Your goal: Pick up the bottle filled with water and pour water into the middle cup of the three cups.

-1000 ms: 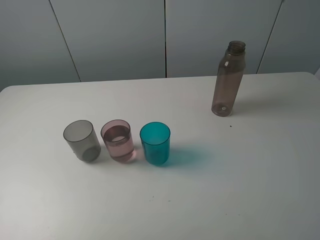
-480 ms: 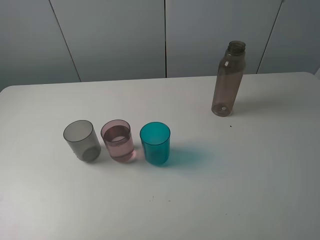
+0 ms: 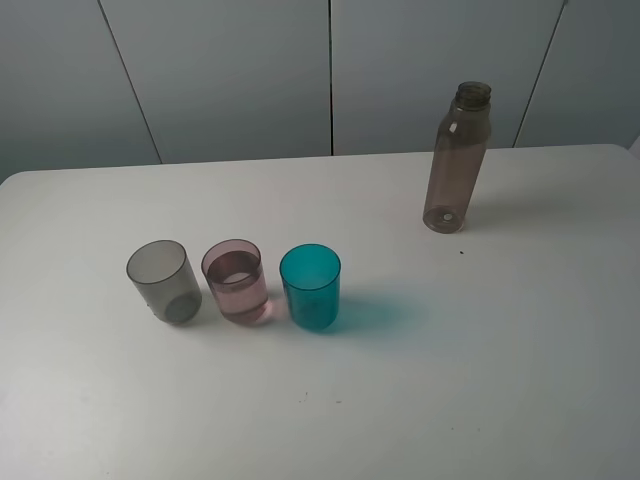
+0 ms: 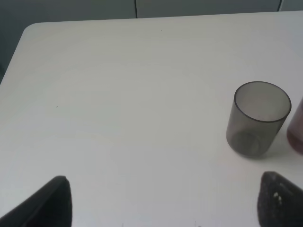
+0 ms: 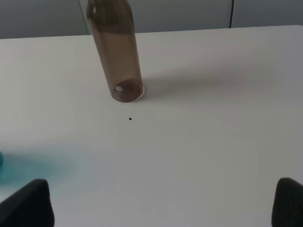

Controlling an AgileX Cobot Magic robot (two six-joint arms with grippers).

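Note:
The smoky brown-pink bottle (image 3: 458, 160) stands upright with no cap at the back right of the white table (image 3: 480, 360); it also shows in the right wrist view (image 5: 116, 52). The three cups stand in a row at front left: the grey cup (image 3: 162, 281), the pale pink middle cup (image 3: 236, 281) with clear liquid in it, and the teal cup (image 3: 311, 287). My left gripper (image 4: 163, 203) is open and empty, short of the grey cup (image 4: 258, 119). My right gripper (image 5: 158, 203) is open and empty, well back from the bottle. Neither arm shows in the exterior view.
The table's far edge meets a grey panelled wall (image 3: 330, 70). A small dark speck (image 3: 461, 251) lies on the table just in front of the bottle. The pink cup's edge (image 4: 297, 130) shows beside the grey cup in the left wrist view.

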